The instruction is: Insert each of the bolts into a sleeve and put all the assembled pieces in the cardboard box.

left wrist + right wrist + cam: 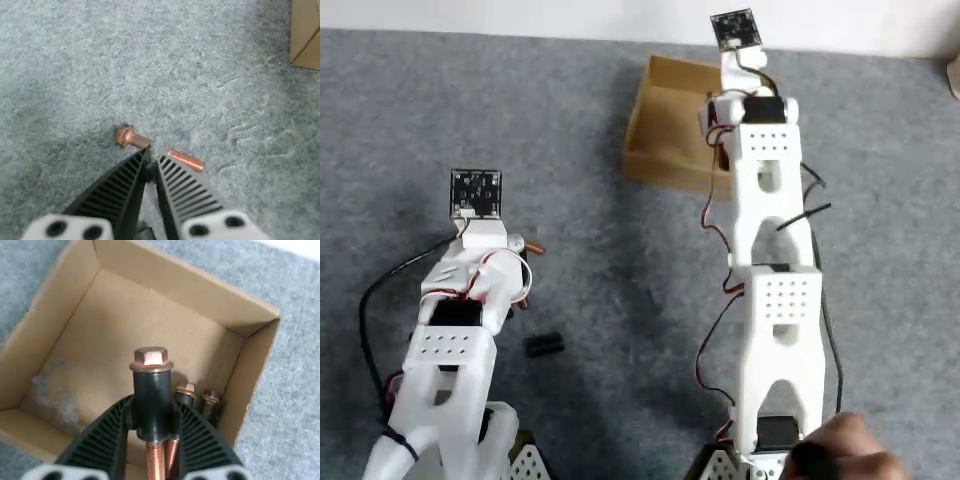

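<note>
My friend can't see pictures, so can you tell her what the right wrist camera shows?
The right end effector grips a black sleeve with a copper bolt pushed through it, over the open cardboard box. Two more assembled pieces lie in the box's corner.

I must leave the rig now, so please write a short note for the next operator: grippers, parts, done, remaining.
Left gripper: shut and empty, above a bare bolt on the carpet.
Right gripper: shut on an assembled piece, over the cardboard box.
Done: two finished pieces are in a box corner.
To do: drop the held piece in; fit the bolt into the loose sleeve beside the left arm; box it.
</note>
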Robot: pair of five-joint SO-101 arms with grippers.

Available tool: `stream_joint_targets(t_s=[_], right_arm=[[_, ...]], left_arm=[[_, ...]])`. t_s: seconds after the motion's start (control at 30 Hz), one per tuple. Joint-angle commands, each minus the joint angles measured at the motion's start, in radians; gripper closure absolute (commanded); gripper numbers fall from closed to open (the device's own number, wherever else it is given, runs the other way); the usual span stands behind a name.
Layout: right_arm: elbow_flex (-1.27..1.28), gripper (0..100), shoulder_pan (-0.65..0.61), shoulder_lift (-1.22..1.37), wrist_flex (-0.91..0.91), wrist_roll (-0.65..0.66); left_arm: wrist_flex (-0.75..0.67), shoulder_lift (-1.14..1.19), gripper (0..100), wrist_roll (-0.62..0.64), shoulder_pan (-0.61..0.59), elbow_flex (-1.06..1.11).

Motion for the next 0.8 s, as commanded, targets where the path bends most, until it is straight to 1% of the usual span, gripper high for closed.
stream_joint_targets(t_s=[0.0,0.17,0.23,0.4,0.5,0.57,0.63,0.77], right_arm=[[-0.163,92.4,-0.005,0.016,0.088,0.006],[-0.259,62.8,-0.039,0.07,0.225,0.008],[-0.298,55.1,-0.05,0.074,0.282,0.008],[-0.446,54.9,-0.091,0.076,0.418,0.003],[-0.595,54.9,-0.127,0.074,0.536,0.003],[-0.664,54.9,-0.143,0.053,0.544,0.002],[-0.63,54.9,-0.142,0.016,0.544,0.0],[-0.596,54.9,-0.142,-0.094,0.544,-0.072]], left_arm=[[-0.02,0.002,99,0.008,-0.004,-0.053],[-0.02,0.002,99,0.008,-0.004,-0.053],[-0.02,0.002,99,0.008,-0.004,-0.053],[-0.02,0.002,99,0.008,-0.004,-0.053],[-0.02,0.002,99,0.008,-0.007,-0.053],[-0.02,0.002,99,0.008,-0.008,-0.053],[-0.02,0.002,99,0.008,-0.012,-0.054],[-0.021,0.002,99,0.008,-0.012,-0.056]])
